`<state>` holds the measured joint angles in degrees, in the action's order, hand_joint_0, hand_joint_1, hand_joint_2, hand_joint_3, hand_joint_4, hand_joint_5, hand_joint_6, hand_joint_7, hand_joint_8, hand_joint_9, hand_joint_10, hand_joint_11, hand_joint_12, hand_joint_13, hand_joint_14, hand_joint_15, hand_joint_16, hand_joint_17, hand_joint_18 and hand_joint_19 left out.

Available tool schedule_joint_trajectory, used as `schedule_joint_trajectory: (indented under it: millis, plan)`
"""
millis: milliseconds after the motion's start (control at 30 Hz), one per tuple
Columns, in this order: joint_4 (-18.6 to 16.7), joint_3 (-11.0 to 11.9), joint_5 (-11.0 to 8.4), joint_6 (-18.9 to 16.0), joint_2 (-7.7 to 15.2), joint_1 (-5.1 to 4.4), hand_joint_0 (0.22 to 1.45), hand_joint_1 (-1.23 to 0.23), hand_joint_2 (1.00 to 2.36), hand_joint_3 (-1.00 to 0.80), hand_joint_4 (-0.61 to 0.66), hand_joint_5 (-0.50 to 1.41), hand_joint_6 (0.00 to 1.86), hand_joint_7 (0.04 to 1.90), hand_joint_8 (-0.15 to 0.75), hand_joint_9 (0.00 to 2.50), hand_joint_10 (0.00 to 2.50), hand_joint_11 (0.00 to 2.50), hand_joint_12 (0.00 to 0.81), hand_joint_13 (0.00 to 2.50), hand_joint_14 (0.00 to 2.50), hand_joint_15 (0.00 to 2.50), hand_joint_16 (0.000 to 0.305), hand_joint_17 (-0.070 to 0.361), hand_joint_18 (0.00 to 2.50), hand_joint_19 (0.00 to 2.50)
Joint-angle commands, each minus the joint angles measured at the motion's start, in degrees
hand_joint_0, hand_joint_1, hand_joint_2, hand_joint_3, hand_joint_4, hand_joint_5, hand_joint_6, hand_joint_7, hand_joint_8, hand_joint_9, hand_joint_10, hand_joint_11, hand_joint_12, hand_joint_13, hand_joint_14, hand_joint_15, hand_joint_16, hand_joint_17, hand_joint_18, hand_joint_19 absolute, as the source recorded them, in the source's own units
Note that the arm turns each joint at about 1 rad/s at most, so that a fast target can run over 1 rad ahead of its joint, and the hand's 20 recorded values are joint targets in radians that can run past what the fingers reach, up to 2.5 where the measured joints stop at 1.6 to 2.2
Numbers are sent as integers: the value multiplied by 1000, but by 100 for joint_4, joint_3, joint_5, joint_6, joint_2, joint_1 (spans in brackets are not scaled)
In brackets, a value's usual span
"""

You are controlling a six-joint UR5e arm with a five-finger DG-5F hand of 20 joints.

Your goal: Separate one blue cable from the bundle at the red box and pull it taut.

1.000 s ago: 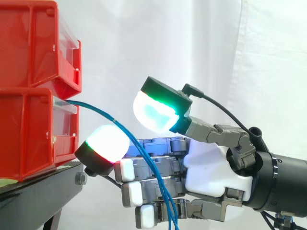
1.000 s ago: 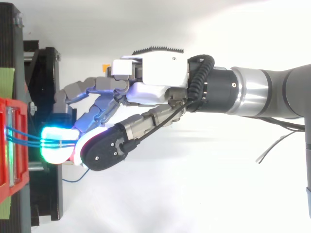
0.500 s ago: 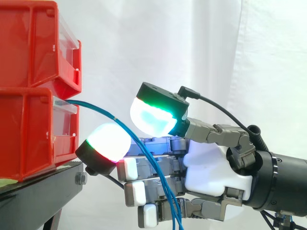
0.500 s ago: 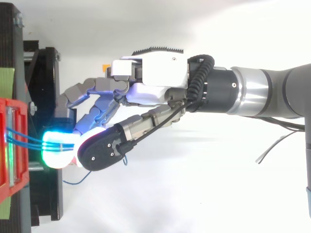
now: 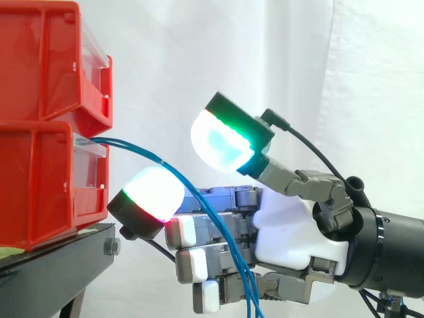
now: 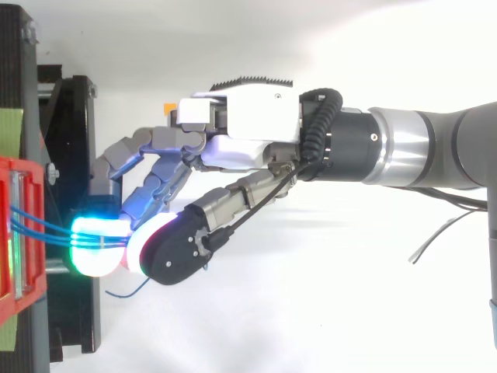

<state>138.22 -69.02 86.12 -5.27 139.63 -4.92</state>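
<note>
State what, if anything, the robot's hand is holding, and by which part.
Nothing is pinched. The hand is open: its glowing pads stand apart, and the blue cables from the red bin pass through the gap between them.

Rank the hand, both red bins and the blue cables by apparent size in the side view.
1. hand
2. upper red bin and lower red bin: alike, both cut off, so unranked
3. blue cables

arm enters from right edge | hand (image 6: 241,124) reaches with fingers extended toward red bin (image 6: 9,233) at left edge | blue cables (image 6: 46,227) run from bin across cyan-green fingertip (image 6: 93,250) | black stand (image 6: 78,155) beneath
</note>
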Motion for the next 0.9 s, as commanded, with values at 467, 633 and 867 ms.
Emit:
schedule_joint_trajectory:
  millis: [467,633,867]
  plan:
    - [-14,11,2,9,-6,0,623,-746,1020,-183,89,-193,900,1022,377,941,11,927,421,1097,22,749,52,116,1003,713]
    - [-14,11,2,9,-6,0,639,-761,1022,-108,49,-197,918,1050,379,949,11,949,422,1104,22,751,52,117,1014,719]
    - [-14,11,10,9,-6,0,670,-809,1021,-165,49,-189,929,1079,383,979,11,987,424,1122,21,766,51,115,1032,707]
